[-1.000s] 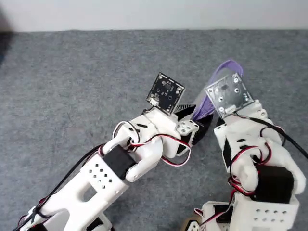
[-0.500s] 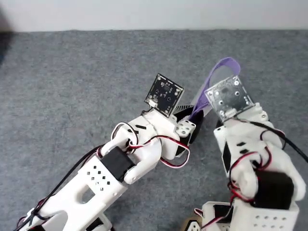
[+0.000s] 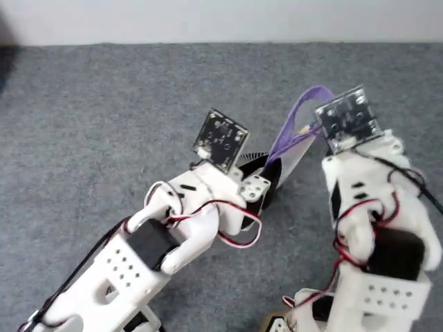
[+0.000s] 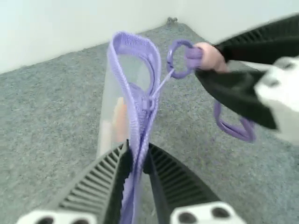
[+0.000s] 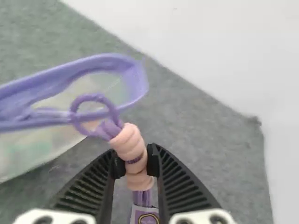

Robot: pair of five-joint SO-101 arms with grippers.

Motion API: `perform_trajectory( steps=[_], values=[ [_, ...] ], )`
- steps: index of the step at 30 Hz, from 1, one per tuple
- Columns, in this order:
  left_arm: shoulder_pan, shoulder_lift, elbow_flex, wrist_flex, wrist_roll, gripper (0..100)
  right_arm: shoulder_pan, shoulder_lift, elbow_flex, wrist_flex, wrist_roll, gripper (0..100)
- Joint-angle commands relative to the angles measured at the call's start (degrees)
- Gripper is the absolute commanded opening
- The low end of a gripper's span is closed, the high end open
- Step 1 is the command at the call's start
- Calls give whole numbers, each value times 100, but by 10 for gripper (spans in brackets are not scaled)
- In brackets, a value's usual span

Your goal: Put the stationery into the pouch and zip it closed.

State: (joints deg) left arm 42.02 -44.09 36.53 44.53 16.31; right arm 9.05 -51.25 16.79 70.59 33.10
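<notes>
Got the left pincer (image 4: 138, 156) nipped narrow on the purple zip edge of the pouch (image 4: 108, 116), holding it upright between the two arms over the grey surface (image 3: 104, 124). Can't tell whether it's touching down. Got the right pincer (image 5: 135, 161) clamped on the peach puller charm (image 5: 127, 140), with its purple ring (image 5: 93, 112) joined to the slider by a thin cord. Looks mid-zip to me. Seems to be something pale inside the clear wall, too blurry to call as stationery.

Plenty to go wrong from here, honestly. Could yank the whole pouch out of that skinny left pinch by pulling too hard. Could drag the charm off-line from the zip track and jam the slider, or just fold the floppy top over instead of closing it. Could also slip off the rounded, squishy-looking charm and lose the pull completely. Worth watching for contents snagging in the teeth too. Best bet: pull straight along the track, nice and gentle.
</notes>
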Motion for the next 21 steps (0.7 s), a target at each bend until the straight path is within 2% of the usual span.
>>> perform_trajectory(
  steps=[1,5,12,21],
  values=[
    [-193,-607,-22,316,62,12,444,295,-35,-479,-193,8],
    [-202,-897,-22,598,62,12,629,646,-35,-840,-193,8],
    [-668,-1222,-22,879,44,12,1007,1244,-35,-1402,-158,8],
    [-800,-1741,-13,1336,44,12,1815,2062,-35,-1956,-88,8]
  ],
)
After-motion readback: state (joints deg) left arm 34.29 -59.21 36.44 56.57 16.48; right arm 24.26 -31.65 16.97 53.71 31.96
